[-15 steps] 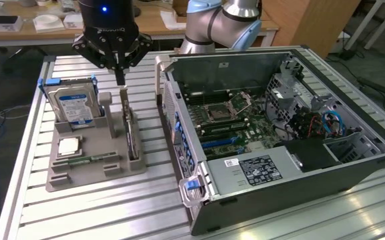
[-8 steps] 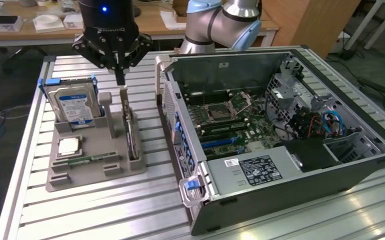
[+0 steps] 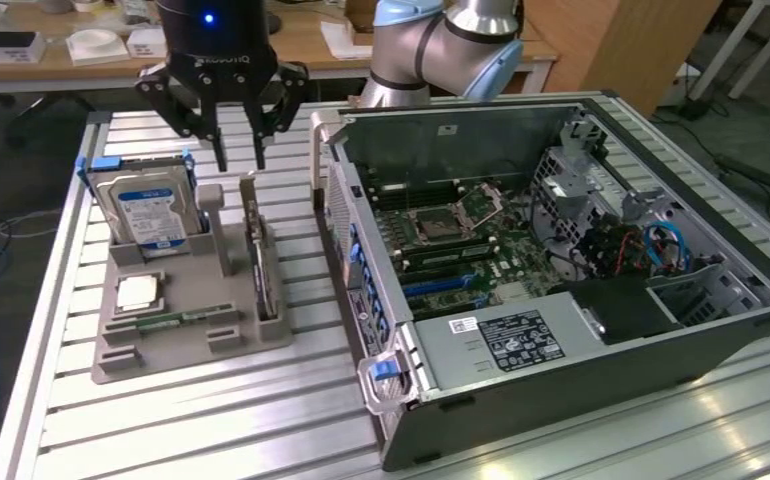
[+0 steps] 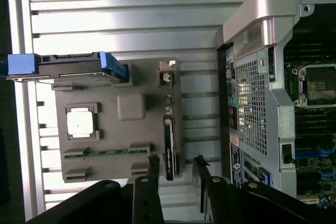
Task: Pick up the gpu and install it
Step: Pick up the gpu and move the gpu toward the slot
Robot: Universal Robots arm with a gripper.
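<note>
Table (image 3: 198, 420) (image 4: 131, 19): silvery slatted metal top that carries everything listed below.

Computer case (image 3: 519, 420) (image 4: 252, 103): grey tower lying on its side with the side panel off, on the exterior view's right half of the table. The green circuit board (image 3: 479, 250) faces up inside it.

Robot arm (image 3: 425, 40): pale grey-blue, rising at the far side behind the case.

Tray (image 3: 172, 350) (image 4: 113, 135): grey moulded parts holder on the exterior view's left, just beside the case.

Hard drive (image 3: 145, 205) (image 4: 79, 66): silver with a blue-and-white label and blue side rails. It stands upright in the far left slot of the tray.

gpu (image 3: 265, 270) (image 4: 169, 148): thin dark card standing on its long edge in the slot along the tray's right side, the side nearest the case. Not lifted.

Gripper (image 3: 241, 160) (image 4: 176, 163): black, hanging above the far end of the tray, over the gpu's slot. Its fingers are spread apart and hold nothing. In the wrist view the card lies in line with the gap between them, closer to one finger, with no contact visible.

Processor chip (image 3: 138, 292) (image 4: 80, 123): square, silver-topped, lying flat in a recess at the tray's left, nearer than the hard drive.

Memory stick (image 3: 178, 322) (image 4: 105, 152): narrow and green, on edge in a slot near the tray's near end.
</note>
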